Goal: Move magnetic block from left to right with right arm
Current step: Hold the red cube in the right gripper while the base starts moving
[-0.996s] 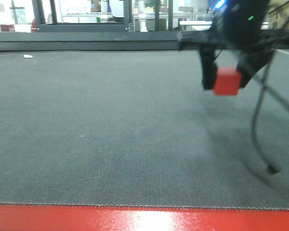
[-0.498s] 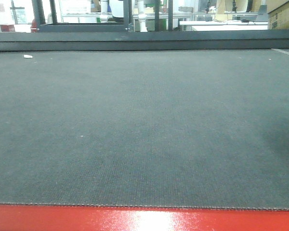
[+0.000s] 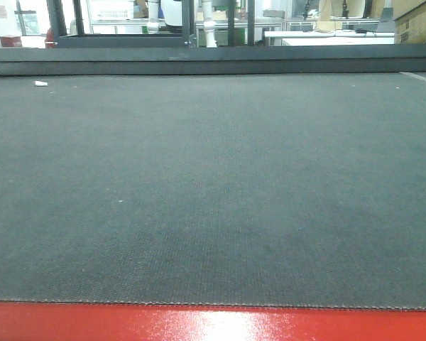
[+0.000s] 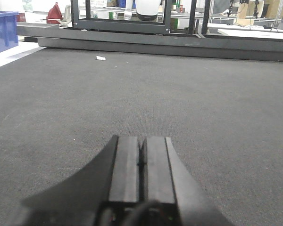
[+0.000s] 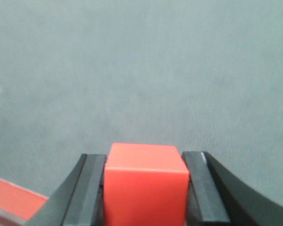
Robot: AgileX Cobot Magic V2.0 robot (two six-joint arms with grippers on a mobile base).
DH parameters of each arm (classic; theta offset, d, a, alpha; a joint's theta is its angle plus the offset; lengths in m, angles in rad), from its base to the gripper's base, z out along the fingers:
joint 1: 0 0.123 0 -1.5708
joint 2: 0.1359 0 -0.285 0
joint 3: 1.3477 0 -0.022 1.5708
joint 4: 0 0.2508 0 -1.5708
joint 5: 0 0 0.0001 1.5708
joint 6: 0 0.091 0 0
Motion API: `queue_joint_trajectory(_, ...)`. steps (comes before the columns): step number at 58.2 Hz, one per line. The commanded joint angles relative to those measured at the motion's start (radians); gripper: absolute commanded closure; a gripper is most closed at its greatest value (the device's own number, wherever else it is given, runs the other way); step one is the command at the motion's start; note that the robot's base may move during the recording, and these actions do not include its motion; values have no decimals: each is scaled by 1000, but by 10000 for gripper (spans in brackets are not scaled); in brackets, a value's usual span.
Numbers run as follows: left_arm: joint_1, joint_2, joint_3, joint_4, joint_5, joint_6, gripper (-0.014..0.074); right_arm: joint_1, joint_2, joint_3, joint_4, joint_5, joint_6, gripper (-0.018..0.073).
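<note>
In the front view, a dark grey mat (image 3: 213,185) is seen spreading flat and wide, bounded at the near edge by a glossy red strip (image 3: 213,325) and at the far edge by a raised dark rail (image 3: 213,60). A small white scrap (image 3: 40,83) is seen on the mat near the far left corner, just short of the rail. In the left wrist view, the left gripper (image 4: 141,157) is shown low over the mat (image 4: 217,108) with its two flat fingers pressed fully together and nothing between them. Broad room is left ahead of it up to the rail (image 4: 155,42). The white scrap (image 4: 100,58) lies near that rail, and a blue bin (image 4: 2,30) stands beyond the mat's left edge. In the right wrist view, the red cube (image 5: 146,188) is held by the right gripper (image 5: 145,162), whose fingers are closed flat against its left and right faces. The cube is gripped squarely, its top face level and one face turned straight toward the camera. All its sides look equal, so no long axis can be picked out. The mat (image 5: 132,70) fills the view beyond it, and the red strip (image 5: 14,197) is seen at the lower left, near the gripper.
</note>
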Motion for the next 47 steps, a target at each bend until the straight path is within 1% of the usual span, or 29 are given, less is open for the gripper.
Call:
queue_joint_trajectory(1, 1, -13, 9, -5, -84, -6, 722, -4, -49, -24, -13, -76, -10, 449)
queue_joint_trajectory(10, 1, -13, 9, -5, -84, -6, 722, -4, -86, -24, -13, -76, -10, 449)
queue_joint_trajectory(47, 1, -13, 9, -5, -84, -6, 722, -4, -86, -24, -13, -73, -10, 449)
